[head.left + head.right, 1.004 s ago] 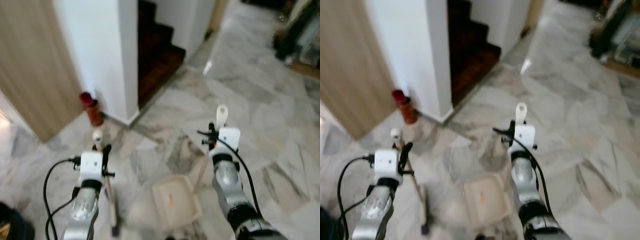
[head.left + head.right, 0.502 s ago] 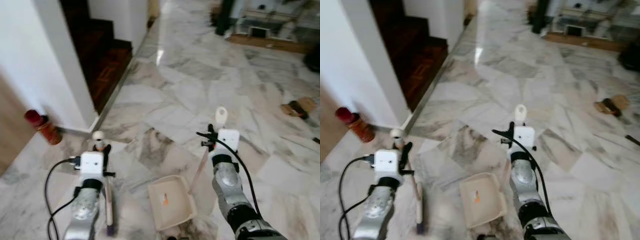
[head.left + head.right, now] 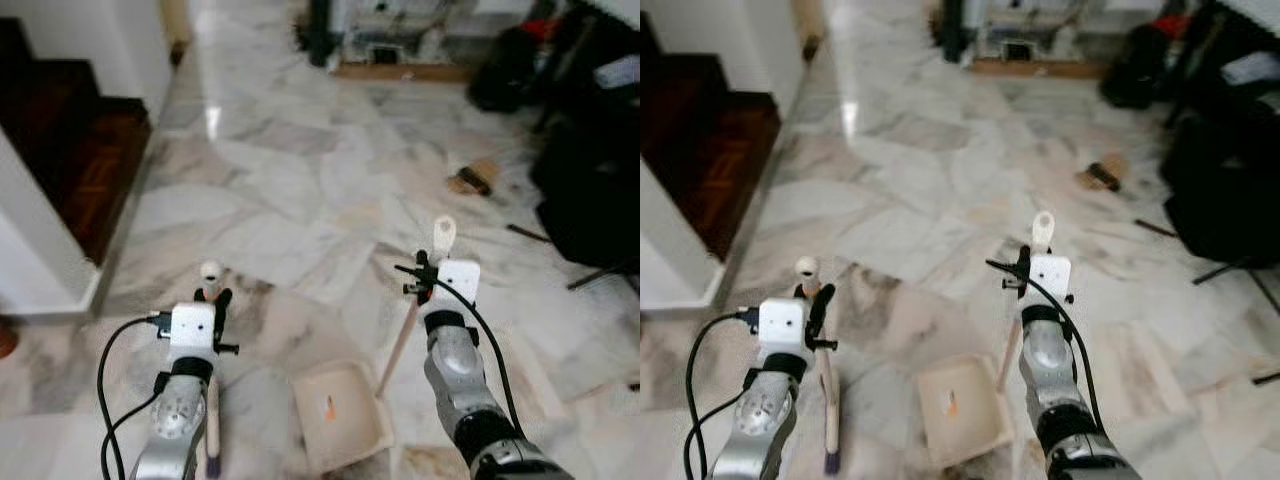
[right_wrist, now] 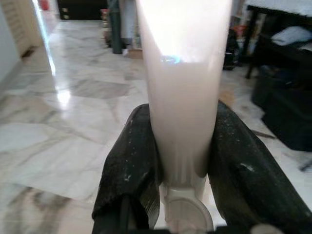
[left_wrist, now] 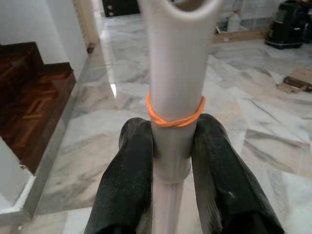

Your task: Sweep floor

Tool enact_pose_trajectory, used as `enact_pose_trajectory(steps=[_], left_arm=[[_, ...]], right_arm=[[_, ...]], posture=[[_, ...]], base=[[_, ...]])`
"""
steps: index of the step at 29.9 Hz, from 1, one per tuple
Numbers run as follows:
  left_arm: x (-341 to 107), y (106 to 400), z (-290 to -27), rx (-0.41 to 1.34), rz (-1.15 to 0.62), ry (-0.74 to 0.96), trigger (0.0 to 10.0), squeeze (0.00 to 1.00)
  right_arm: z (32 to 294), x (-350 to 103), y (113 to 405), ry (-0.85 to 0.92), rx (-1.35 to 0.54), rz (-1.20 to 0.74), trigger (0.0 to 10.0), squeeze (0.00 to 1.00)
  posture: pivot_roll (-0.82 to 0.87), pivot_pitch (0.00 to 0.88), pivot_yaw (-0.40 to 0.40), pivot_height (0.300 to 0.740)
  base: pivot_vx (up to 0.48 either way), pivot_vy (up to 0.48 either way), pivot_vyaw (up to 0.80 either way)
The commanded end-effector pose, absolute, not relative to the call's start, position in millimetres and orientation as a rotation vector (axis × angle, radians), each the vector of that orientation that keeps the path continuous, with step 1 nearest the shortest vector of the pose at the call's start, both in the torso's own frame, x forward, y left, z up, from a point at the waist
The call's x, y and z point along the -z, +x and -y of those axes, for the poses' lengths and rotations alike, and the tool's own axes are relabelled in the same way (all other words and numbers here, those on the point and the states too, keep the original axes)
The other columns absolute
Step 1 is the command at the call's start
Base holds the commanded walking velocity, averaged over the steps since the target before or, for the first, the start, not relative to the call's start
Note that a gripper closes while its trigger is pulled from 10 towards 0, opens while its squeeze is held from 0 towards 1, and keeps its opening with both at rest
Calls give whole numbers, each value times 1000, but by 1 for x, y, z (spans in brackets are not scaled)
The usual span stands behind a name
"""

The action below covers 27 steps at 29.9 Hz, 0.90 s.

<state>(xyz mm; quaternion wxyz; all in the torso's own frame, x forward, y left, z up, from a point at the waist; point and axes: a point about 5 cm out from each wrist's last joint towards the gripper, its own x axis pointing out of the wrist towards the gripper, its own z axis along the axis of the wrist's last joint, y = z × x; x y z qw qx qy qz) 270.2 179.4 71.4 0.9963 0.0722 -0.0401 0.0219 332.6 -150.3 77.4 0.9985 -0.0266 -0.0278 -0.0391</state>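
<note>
- The left hand (image 5: 168, 146) was clamped tight on the broom handle (image 5: 174, 73), its black fingers (image 5: 129, 175) pressed on both sides just under an orange band (image 5: 174, 113); the broom hung down to the marble floor (image 3: 300, 190) beside the robot's left arm.
- The right hand (image 4: 181, 146) was closed the same way round the pale dustpan handle (image 4: 183, 58), and the dustpan (image 3: 338, 418) sat on the floor between the arms, tray facing up.
- To do this step well, it seemed wise to keep both grips firm, carry the pan low and level, and bring the broom head close to the pan's lip before any stroke.
- Open marble lay ahead and to the centre.
- Edges to mind: the dark wooden stairs (image 3: 70, 150) and white wall corner (image 3: 40, 260) on the left, and black bags and furniture (image 3: 590, 160) on the right, with a small brown object (image 3: 472, 178) lying on the floor ahead.
</note>
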Motion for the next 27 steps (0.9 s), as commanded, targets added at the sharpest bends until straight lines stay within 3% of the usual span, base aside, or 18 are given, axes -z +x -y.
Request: enact_pose_trajectory(steps=[1, 7, 15, 27], left_arm=[[-75, 271, -176, -34, 105, 126, 10000, 0], [-76, 271, -177, -38, 109, 111, 10000, 0], [-75, 271, -180, -64, 95, 95, 10000, 0], [-75, 272, -180, -65, 89, 103, 10000, 0]], right_arm=[[151, -85, 336, -42, 81, 91, 10000, 0], [151, -86, 335, -41, 83, 97, 10000, 0], [148, -86, 335, -48, 60, 102, 10000, 0], [144, -85, 335, -81, 31, 95, 10000, 0]], posture=[[101, 83, -36, 740], [96, 93, -31, 740], [101, 104, -33, 740], [96, 115, -33, 740]], base=[[0, 0, -788], [0, 0, -741], [0, 0, 0], [311, 0, 43]])
